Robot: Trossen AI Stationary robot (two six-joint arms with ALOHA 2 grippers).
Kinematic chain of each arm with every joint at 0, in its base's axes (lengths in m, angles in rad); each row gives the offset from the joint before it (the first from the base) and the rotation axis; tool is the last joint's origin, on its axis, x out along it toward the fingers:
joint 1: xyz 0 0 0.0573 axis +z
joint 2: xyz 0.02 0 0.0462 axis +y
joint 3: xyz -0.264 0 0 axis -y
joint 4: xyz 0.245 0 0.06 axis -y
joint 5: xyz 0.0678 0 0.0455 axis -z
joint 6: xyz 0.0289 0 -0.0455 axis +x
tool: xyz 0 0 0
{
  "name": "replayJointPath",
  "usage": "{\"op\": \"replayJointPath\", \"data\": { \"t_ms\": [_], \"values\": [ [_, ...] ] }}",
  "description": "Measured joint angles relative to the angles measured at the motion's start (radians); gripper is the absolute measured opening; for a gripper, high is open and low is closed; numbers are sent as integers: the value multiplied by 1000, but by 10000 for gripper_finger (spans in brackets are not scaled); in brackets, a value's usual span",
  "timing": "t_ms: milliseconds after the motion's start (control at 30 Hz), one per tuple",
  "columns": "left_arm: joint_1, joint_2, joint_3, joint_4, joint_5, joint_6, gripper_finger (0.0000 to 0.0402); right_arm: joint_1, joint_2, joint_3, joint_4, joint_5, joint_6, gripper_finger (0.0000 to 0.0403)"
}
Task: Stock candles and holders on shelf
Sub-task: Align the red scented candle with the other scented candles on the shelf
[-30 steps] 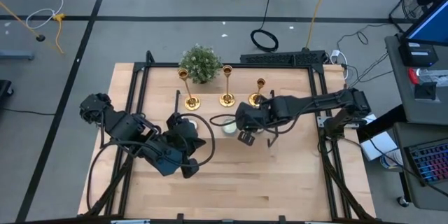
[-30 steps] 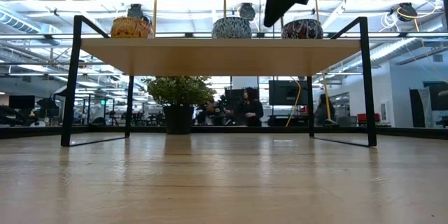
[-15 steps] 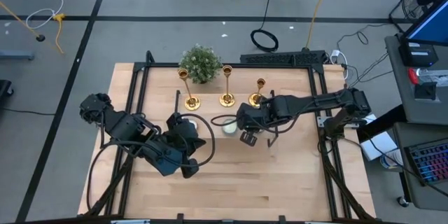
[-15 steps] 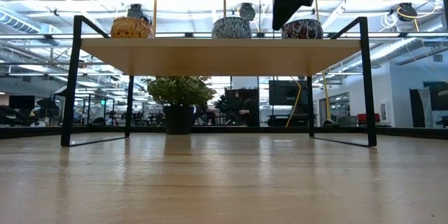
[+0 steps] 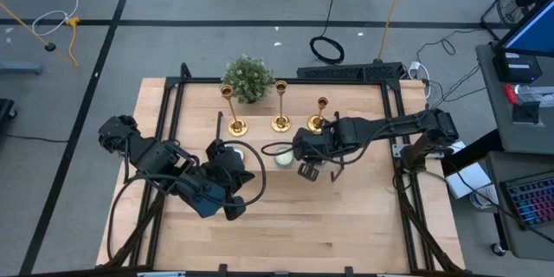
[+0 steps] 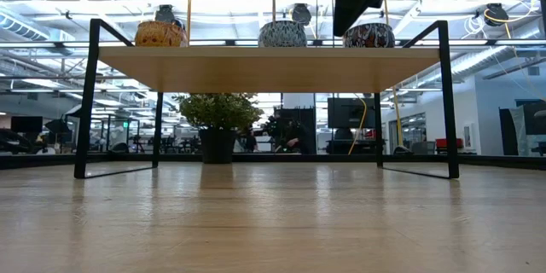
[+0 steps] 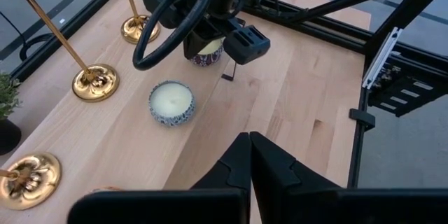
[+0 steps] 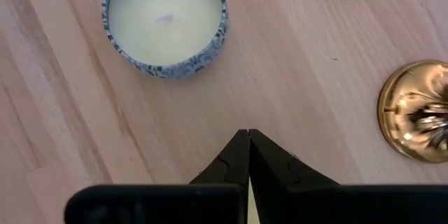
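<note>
On top of the shelf I had all three holders standing in a row, with the small green plant behind them at about 12 o'clock on the table. My right gripper hung just above the shelf board, its two fingers pressed tight together and holding nothing. One candle with a blue patterned rim sat close in front of it, and two gold bases showed off to the side. My left gripper waited at about 8 o'clock over the table, also pinched closed and empty. From that arm I could see the same candle and a second candle half hidden under the right arm.

I judged the stocking nearly done, maybe only tidying left. To do that well, I would have lifted the right arm straight up first, so the fingers did not bump the tall thin holders, which looked easy to tip.
</note>
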Motion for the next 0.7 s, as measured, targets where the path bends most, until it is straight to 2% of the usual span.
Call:
{"op": "replayJointPath", "data": {
  "t_ms": [333, 433, 700],
  "values": [
    [0, 0, 0, 0, -3, 1, 9, 0, 0, 0, 0, -25, 11, 0],
    [0, 0, 0, 0, -7, 1, 5, 0, 0, 0, 27, 24, 14, 0],
    [0, 0, 0, 0, -9, 0, 5, -21, -10, 0, 4, 57, 39, 0]
  ]
}}
